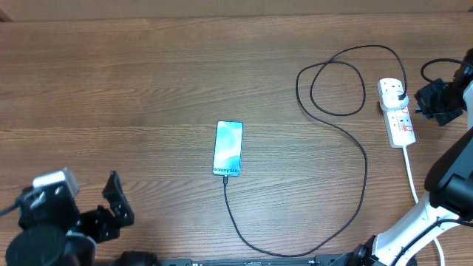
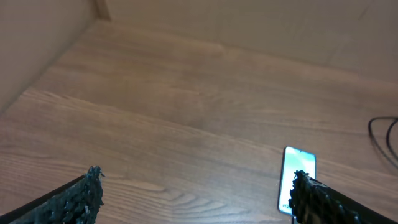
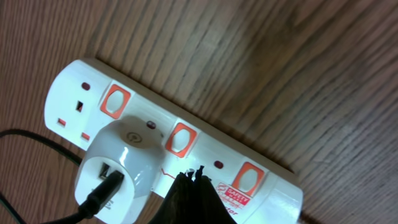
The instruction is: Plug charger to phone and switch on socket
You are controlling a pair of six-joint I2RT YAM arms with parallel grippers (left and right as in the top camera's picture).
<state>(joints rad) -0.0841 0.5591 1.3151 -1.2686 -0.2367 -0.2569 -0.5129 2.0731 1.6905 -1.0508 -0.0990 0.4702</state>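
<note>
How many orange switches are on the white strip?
3 orange switches on the power strip: one by the empty outlet at the left end, one in the middle beside the white adapter, one near the right end. The right gripper covers a small part, so one might hide.

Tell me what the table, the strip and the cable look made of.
Table: wood or wood-look laminate, matt finish; long grain lines run across it.
Strip: white moulded plastic, smooth and slightly glossy, with rounded edges.
Cable: black, probably a rubber or plastic sheath; thin and limp enough to lie in loose loops.
</note>
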